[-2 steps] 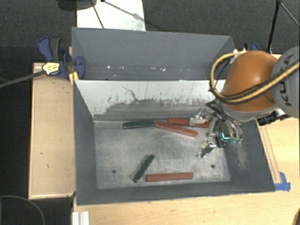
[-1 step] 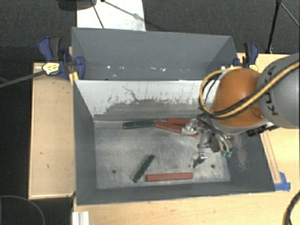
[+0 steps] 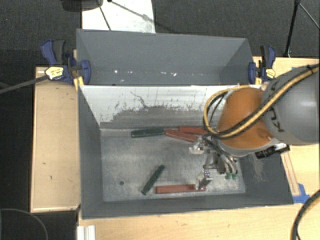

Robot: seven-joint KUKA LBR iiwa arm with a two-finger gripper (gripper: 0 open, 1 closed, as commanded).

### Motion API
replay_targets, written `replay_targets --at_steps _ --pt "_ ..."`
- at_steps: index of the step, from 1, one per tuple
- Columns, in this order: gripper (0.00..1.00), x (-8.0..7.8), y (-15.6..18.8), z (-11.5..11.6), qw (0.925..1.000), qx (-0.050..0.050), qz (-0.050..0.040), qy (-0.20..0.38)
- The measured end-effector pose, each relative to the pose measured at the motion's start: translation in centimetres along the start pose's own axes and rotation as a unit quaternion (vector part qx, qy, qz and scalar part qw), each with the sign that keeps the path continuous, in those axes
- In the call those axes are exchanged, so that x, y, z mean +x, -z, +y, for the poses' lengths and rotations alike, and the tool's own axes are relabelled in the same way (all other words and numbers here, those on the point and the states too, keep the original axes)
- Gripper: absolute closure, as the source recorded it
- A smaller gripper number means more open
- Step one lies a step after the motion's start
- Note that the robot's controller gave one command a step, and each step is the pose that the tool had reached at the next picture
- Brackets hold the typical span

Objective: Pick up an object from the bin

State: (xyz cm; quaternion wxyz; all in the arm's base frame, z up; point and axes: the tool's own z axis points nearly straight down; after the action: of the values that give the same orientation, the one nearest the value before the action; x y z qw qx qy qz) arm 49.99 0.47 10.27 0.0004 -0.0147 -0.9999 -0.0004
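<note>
My gripper (image 3: 202, 184) hangs low at the bin's front right, its fingertip right at the right end of a flat reddish-brown bar (image 3: 175, 188) that lies along the front of the floor. A dark green stick (image 3: 152, 179) lies slanted just left of that bar. Farther back, another dark green stick (image 3: 148, 132) lies flat near the rear wall, end to end with a reddish-brown piece (image 3: 186, 132) that runs under the arm's cover. A small green bit (image 3: 231, 175) sits beside the gripper on its right.
The arm with its orange cover and cables fills the bin's right side and hides the floor below it. The sloped rear wall rises behind the back sticks. Bare floor lies at the left and middle.
</note>
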Motion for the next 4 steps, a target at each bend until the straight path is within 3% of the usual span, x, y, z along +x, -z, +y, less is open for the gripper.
replay_targets --at_steps 1,2,3,4 --pt "1.00 0.3 -2.7 1.0 0.9999 0.003 0.0053 -0.010" --pt "1.00 0.3 -2.7 1.0 0.9999 0.003 0.0053 -0.010" --pt "1.00 0.7 2.8 2.9 1.0000 0.001 0.0019 0.009" --pt "0.00 1.0 -3.2 3.7 0.9845 0.000 -0.0039 0.175"
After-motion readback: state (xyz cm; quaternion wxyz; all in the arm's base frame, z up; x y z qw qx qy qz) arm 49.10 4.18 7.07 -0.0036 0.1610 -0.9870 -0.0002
